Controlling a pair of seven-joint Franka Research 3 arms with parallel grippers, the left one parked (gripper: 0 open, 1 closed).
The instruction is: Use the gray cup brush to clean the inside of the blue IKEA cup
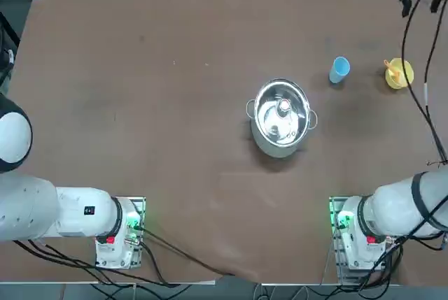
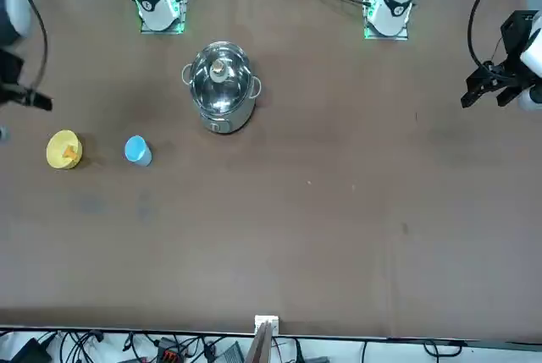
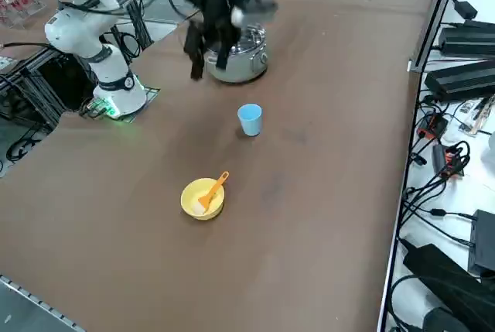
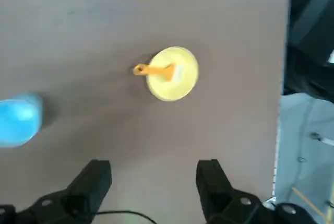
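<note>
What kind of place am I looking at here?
Probably a robotics lab: a white robot arm is bolted to a big brown table, its right claw open above it, and black cables and power bricks crowd a bench alongside.

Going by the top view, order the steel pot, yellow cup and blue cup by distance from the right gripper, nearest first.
From the right gripper, open above the table:
1. Yellow cup, rightmost
2. Blue cup, left of it
3. Steel pot, farther left, closer to the arms' bases
</note>
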